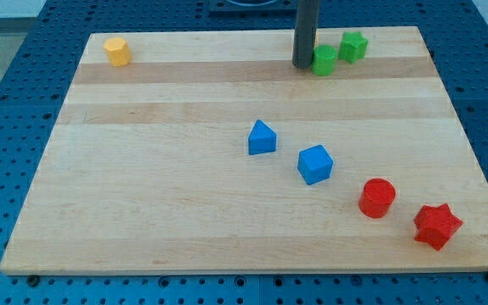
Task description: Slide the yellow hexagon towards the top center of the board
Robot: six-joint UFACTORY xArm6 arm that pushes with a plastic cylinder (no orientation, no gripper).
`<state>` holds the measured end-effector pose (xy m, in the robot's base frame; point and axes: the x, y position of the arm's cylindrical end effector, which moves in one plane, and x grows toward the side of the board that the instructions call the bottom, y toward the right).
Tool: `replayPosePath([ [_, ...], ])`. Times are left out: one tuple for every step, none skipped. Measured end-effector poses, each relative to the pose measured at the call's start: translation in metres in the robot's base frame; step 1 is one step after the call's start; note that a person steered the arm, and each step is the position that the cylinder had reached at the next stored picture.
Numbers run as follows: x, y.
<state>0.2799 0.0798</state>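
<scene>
The yellow hexagon [118,51] sits near the board's top left corner. My tip [302,64] rests on the board near the top edge, right of centre, far to the right of the yellow hexagon. The tip stands just left of a green cylinder [324,60], close to it or touching it. A green star [353,46] lies just right of the green cylinder.
A blue triangular block [262,137] and a blue cube [315,164] lie near the board's middle. A red cylinder [377,198] and a red star [437,225] lie at the bottom right. The wooden board [142,186] rests on a blue perforated table.
</scene>
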Motion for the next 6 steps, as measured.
replayPosePath([
  [0.000,0.016],
  [0.000,0.030],
  [0.000,0.036],
  [0.000,0.030],
  [0.000,-0.038],
  [0.000,-0.119],
])
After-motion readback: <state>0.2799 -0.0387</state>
